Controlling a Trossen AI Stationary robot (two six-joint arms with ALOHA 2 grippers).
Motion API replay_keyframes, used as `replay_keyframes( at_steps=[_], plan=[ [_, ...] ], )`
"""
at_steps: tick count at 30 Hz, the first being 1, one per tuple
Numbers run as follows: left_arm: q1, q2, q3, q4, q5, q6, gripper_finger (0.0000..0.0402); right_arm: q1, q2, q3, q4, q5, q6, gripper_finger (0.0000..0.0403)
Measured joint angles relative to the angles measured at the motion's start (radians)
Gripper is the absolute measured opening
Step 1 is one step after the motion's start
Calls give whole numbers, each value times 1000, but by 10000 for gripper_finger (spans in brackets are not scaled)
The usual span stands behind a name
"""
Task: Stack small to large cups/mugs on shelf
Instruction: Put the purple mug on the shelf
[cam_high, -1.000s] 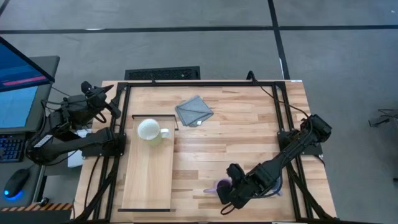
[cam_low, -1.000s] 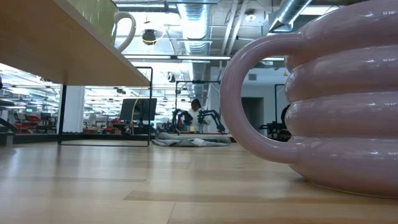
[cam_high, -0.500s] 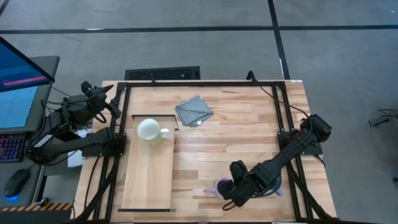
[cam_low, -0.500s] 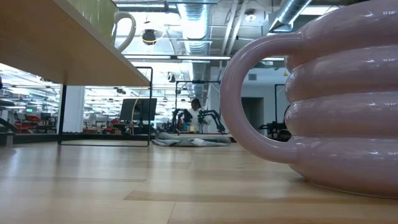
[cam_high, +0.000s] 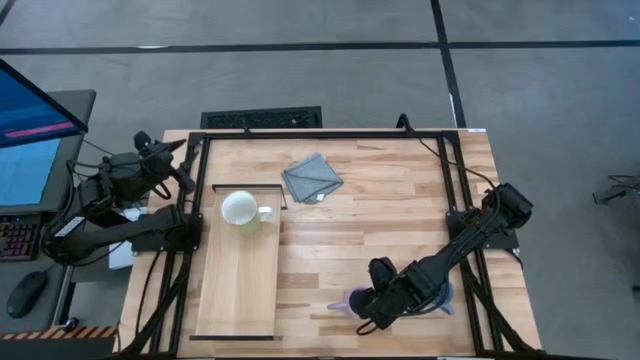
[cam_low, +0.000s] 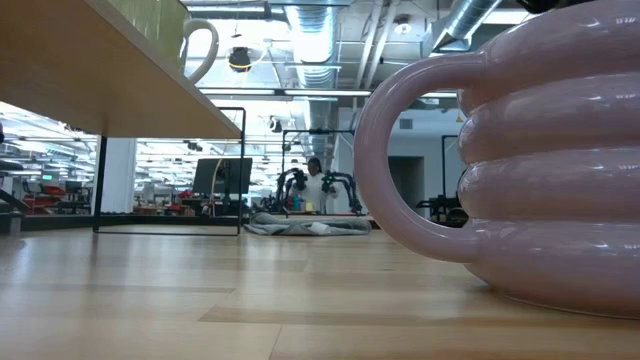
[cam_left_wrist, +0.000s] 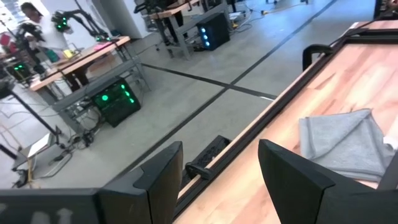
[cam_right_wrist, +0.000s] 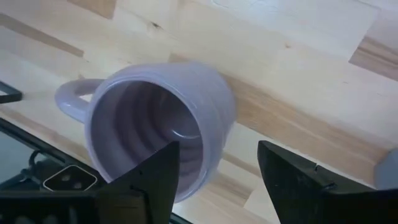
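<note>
Right gripper (cam_high: 372, 311) nearer purple mug (cam_right_wrist: 152, 124)

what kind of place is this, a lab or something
Likely a robotics lab: other workbenches with robot arms stand behind the table, exposed ceiling ducts run overhead, and a computer monitor sits beside the rig.

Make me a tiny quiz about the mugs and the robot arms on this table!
1. True or false: the cream-white handled mug stands on the long pale-wood shelf board.
2. Which gripper is over the ridged purple mug? A: the left gripper. B: the right gripper.
3. Fill the blank: the folded grey cloth lies on the plank ____.

Key:
1. True.
2. B; the gripper is open, with the purple mug standing upright below it. The left gripper waits open by the table's left edge.
3. Tabletop.
</note>
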Motion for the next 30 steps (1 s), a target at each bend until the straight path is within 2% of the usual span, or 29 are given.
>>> replay_keyframes(
  at_steps=[21, 25, 30],
  plan=[
    [0, 0, 0, 1, 5, -7, 203, -26, 1, -127, 136, -17, -17, 237],
    [0, 0, 0, 1, 5, -7, 203, -32, 1, -126, 139, -17, -36, 217],
    [0, 0, 0, 1, 5, -7, 203, -32, 1, -126, 142, -17, -38, 168]
  ],
)
